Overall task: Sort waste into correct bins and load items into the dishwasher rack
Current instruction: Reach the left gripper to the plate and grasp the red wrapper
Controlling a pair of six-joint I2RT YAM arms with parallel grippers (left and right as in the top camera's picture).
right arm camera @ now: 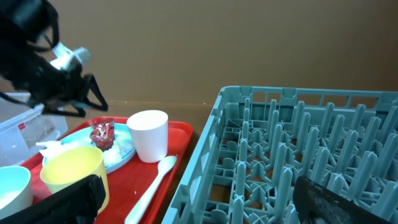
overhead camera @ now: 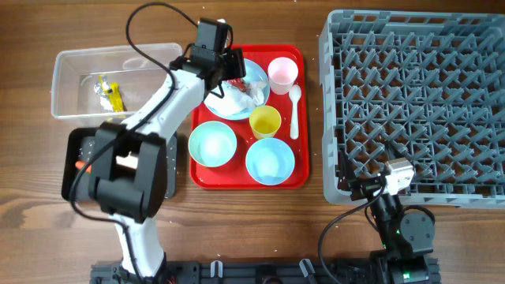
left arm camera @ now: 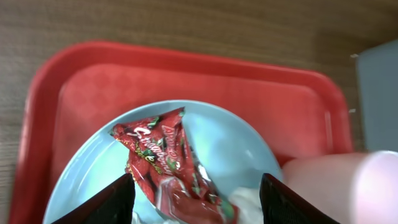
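While half open, the left fingers [left arm camera: 112, 205] straddled the red wrapper [left arm camera: 161, 155] on the blue plate [left arm camera: 230, 143].
The right fingers [right arm camera: 62, 202] gaped wide over the dishwasher rack [right arm camera: 298, 124].

soft even light, faint shadows; the pink cup [left arm camera: 348, 186] blurs up close.

1 red tray [overhead camera: 241, 178], 1 light blue plate [overhead camera: 225, 109], 2 light blue bowls [overhead camera: 212, 144] [overhead camera: 270, 160], 1 pink cup [overhead camera: 282, 73], 1 yellow cup [overhead camera: 265, 121], 1 white spoon [overhead camera: 294, 110], 1 clear bin [overhead camera: 67, 87], 1 black bin [overhead camera: 72, 162], 1 dishwasher rack [overhead camera: 418, 102] and 1 red wrapper [left arm camera: 165, 162] are counted.
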